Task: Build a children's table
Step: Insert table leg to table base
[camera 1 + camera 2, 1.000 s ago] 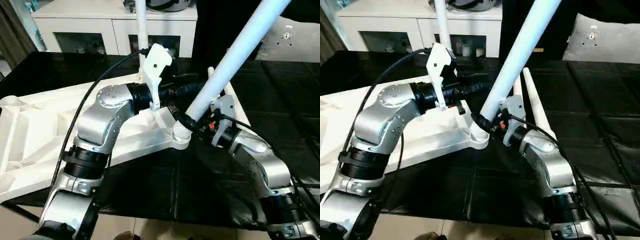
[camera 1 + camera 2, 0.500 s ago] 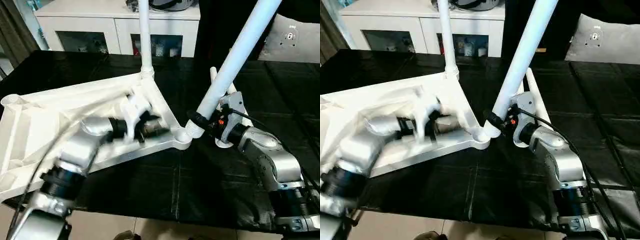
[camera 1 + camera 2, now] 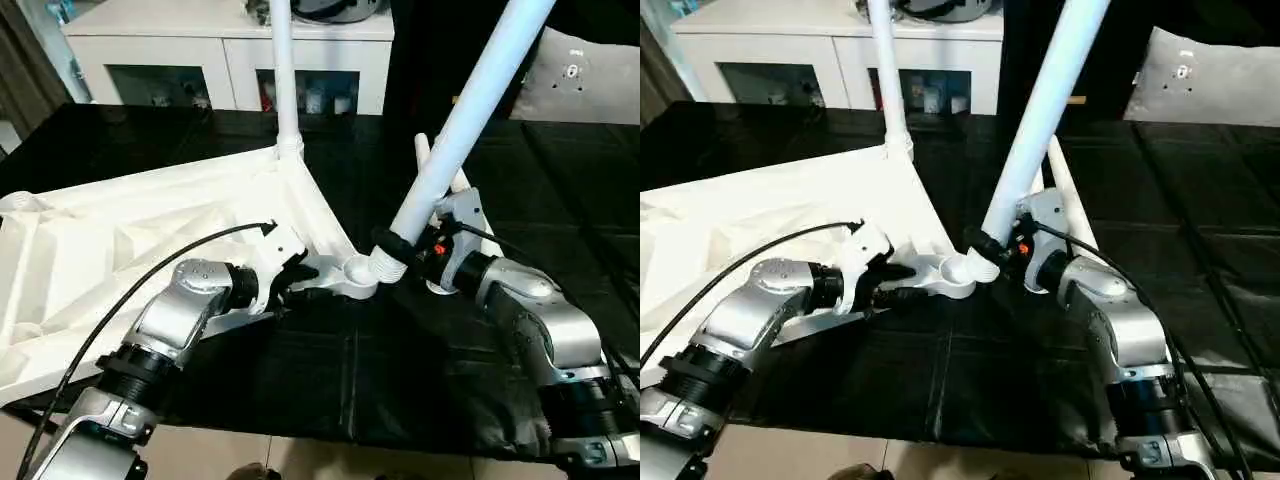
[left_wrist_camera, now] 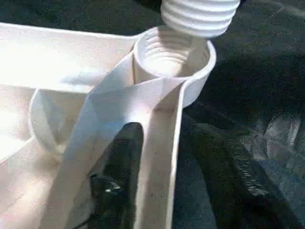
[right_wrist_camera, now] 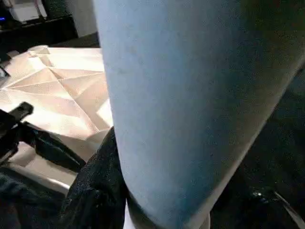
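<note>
Black cloth (image 3: 400, 380); right gripper (image 3: 392, 246) pinching smooth tapered leg (image 3: 470, 105); left gripper (image 3: 300, 278) straddles ribbed tabletop (image 3: 120, 240) rim.

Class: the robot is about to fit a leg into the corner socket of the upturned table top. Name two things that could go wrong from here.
1. The leg, held tilted in the right gripper, has its threaded end off-centre beside the corner socket; it may cross-thread or miss.
2. The left gripper steadies the table top only at its rim by that socket; a push from the leg may slide the top on the black work table.
</note>
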